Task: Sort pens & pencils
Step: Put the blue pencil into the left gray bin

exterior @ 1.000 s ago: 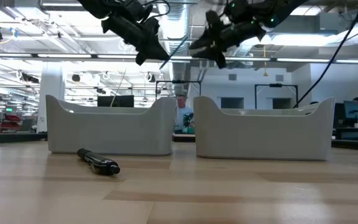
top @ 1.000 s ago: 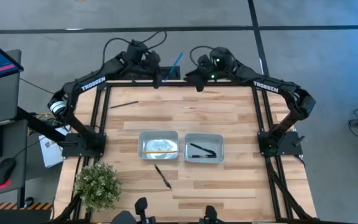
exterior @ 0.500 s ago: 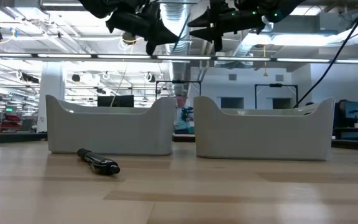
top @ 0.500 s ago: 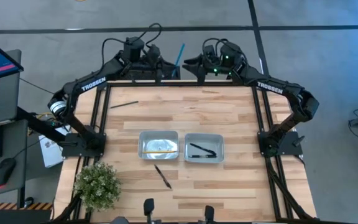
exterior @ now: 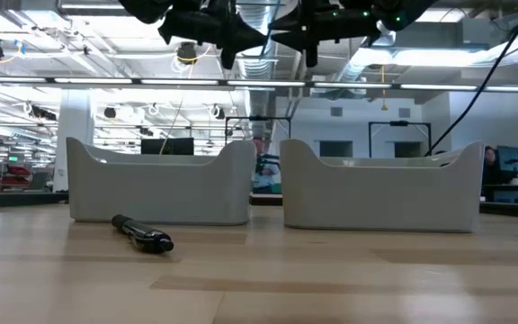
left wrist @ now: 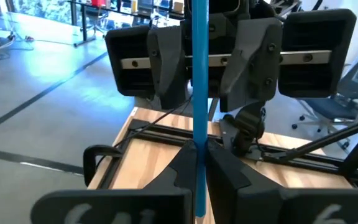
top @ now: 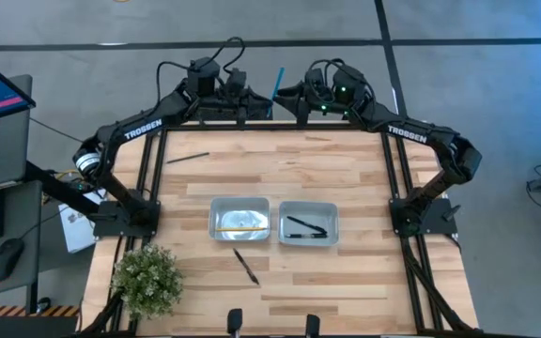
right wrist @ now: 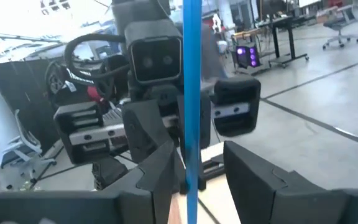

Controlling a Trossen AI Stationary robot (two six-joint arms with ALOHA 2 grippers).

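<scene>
Handing off blue pencil (left wrist: 199, 93) in mid-air beyond the table's far edge.
Left gripper (left wrist: 199, 163) pinches it upright; right gripper (right wrist: 194, 163) fingers spread around it, not yet gripping.

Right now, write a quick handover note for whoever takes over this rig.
Left pincer: shut on the blue pencil, raised past the table's far edge.
Right pincer: facing it, fingers either side of that pencil, not clamped yet.
Done: yellow pencil in left tray; two pens in right tray.
Left: finish the blue pencil handover and bin it, then the pen in front of the trays and the dark stick far left.
</scene>
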